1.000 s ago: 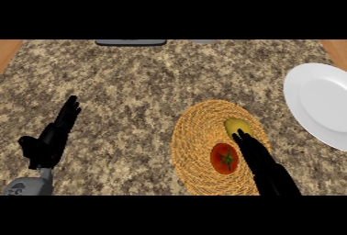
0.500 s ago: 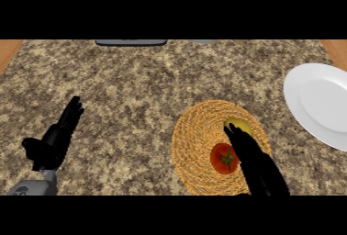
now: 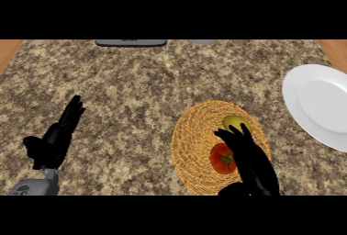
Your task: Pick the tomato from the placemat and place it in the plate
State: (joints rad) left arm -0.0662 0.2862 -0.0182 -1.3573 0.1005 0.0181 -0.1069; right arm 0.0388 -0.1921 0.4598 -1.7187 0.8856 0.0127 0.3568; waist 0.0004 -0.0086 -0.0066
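Observation:
A red tomato (image 3: 220, 159) lies on the round woven placemat (image 3: 193, 142), toward its lower half. A yellow fruit (image 3: 232, 122) sits just above it on the same mat. My right hand (image 3: 252, 161) lies over the mat with its fingers spread and curving, right beside the tomato and partly covering its right edge. The fingertips reach the yellow fruit. A white plate (image 3: 318, 105) rests at the counter's right edge, with nothing on it. My left hand (image 3: 54, 141) stays open at the lower left, fingers up.
The counter top is speckled granite. A dark grey object (image 3: 131, 42) and a smaller grey one (image 3: 202, 41) lie along the far edge. Wooden corners show at the top left and top right.
My right hand has shifted slightly left and forward over the mat, now covering part of the tomato's right side. The left hand has barely moved.

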